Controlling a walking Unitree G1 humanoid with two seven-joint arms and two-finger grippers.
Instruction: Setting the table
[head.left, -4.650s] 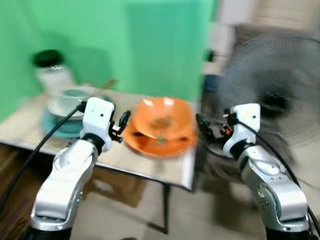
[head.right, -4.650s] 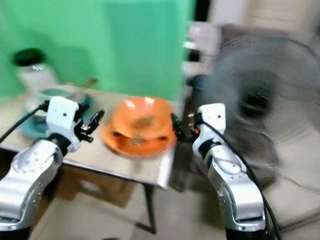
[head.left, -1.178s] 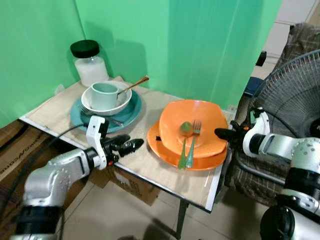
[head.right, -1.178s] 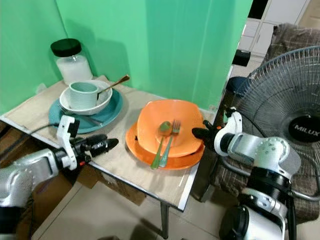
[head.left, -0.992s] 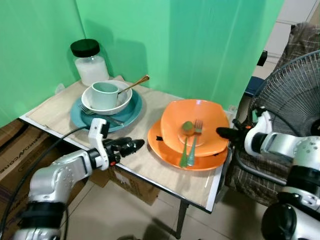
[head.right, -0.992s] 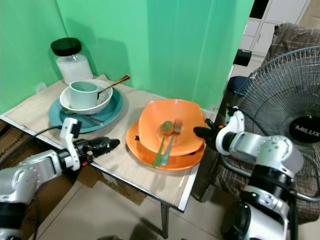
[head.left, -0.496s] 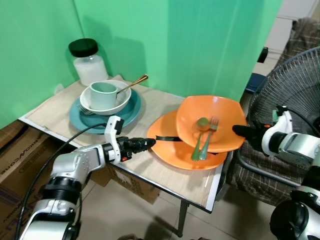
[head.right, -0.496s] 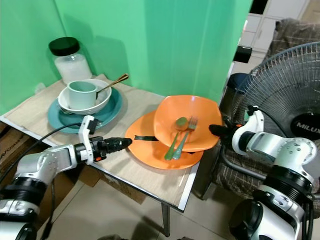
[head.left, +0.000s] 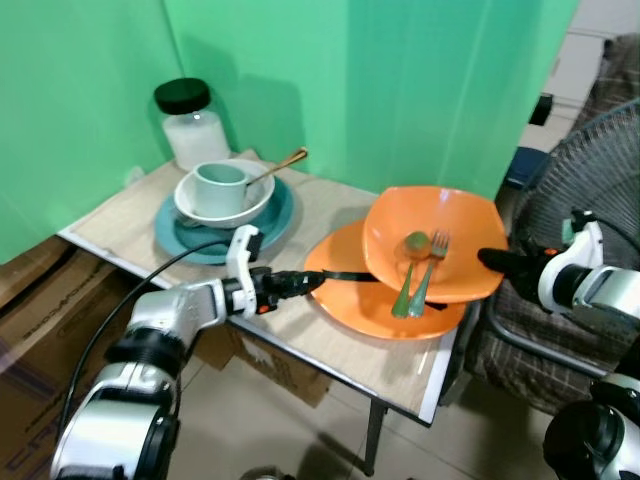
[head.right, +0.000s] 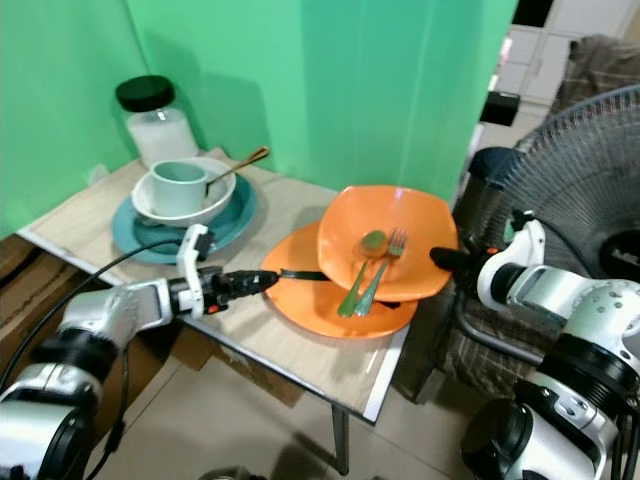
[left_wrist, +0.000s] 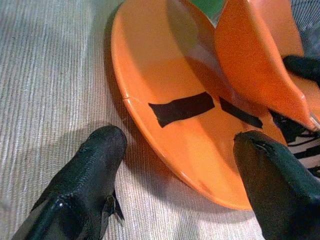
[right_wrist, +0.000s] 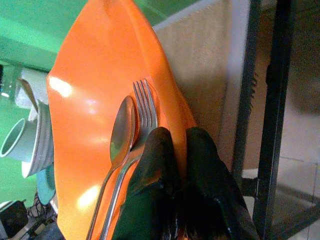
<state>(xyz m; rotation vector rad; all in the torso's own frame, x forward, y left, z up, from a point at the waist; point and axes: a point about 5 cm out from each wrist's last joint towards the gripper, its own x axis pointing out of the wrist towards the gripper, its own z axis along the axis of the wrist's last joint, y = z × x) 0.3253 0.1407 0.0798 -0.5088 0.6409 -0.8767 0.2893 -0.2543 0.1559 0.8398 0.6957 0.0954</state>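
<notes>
Orange bowl (head.left: 432, 255) clamped by right gripper (head.left: 497, 261), left gripper (left_wrist: 175, 150) spread at orange plate (head.left: 350, 295), fan (head.right: 580, 160) beside.

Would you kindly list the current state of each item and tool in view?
Orange bowl: tilted, rim pinched by the right tool, which is shut on it.
Orange plate: flat on the table, partly under the bowl.
Left tool: open, fingers either side of the plate's rim.
Spoon and fork: lying in the bowl.
Jar: lid on.
Cup: upright in the white bowl.
</notes>
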